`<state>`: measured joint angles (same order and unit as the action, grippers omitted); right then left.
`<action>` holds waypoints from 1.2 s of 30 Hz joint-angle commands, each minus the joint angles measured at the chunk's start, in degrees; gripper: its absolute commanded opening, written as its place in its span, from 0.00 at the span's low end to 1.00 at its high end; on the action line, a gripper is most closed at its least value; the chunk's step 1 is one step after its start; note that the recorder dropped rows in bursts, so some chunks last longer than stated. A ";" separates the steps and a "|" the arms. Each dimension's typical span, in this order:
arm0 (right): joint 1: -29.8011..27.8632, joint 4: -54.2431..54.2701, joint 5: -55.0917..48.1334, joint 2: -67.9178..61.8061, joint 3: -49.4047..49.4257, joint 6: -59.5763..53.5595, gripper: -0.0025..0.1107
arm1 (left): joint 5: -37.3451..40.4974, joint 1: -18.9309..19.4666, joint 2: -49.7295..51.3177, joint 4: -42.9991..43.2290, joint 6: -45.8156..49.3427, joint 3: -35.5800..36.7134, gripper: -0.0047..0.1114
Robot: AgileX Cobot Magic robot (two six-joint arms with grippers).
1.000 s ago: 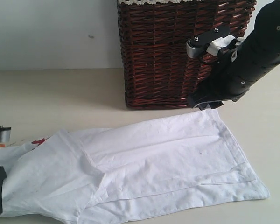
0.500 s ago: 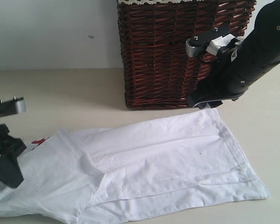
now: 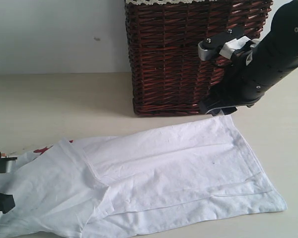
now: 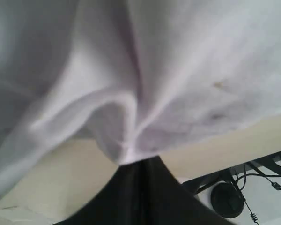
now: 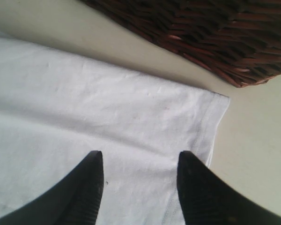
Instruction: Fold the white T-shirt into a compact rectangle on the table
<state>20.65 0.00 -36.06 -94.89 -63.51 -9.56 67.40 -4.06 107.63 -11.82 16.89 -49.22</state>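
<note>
Fabric of the white T-shirt (image 3: pixel 179 163) lies across the pale table (image 3: pixel 64 99), stretched from the lower left edge of the exterior view toward the right. Its sides are folded in lengthwise, so several layers and seams show along the near edge. The hem end points right. A trace of red lettering (image 3: pixel 41 149) peeks out at the left end.

A dark wicker basket (image 3: pixel 179 54) stands on the table behind the shirt, near its far right corner but not touching it.

The left gripper (image 4: pixel 133 164) sits at the shirt's left end. In its wrist view the black jaws are pressed together on a pinch of cloth, and creases run from all sides into that pinch.

The right gripper (image 5: pixel 139 164) hangs by the basket's lower front edge, over the far right corner of the shirt. Its two black fingers (image 5: pixel 86 187) stand spread apart with flat white cloth between them, gripping nothing. I cannot tell whether the tips touch the fabric.
</note>
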 commanded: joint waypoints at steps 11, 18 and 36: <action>-0.36 0.00 0.15 0.49 -0.45 -0.76 0.45 | -7.74 -1.66 -10.01 -16.26 15.96 -3.93 0.04; -0.36 0.00 -2.23 0.85 -0.45 -1.61 0.16 | -18.57 -3.24 -7.96 0.13 2.20 -1.61 0.04; -0.36 1.59 -3.03 1.67 -0.45 -3.40 0.02 | -12.56 -3.38 -8.73 4.54 -2.54 0.53 0.04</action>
<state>20.65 1.18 -39.39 -93.66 -63.51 -12.51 54.63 -6.98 101.87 -6.45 14.52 -48.62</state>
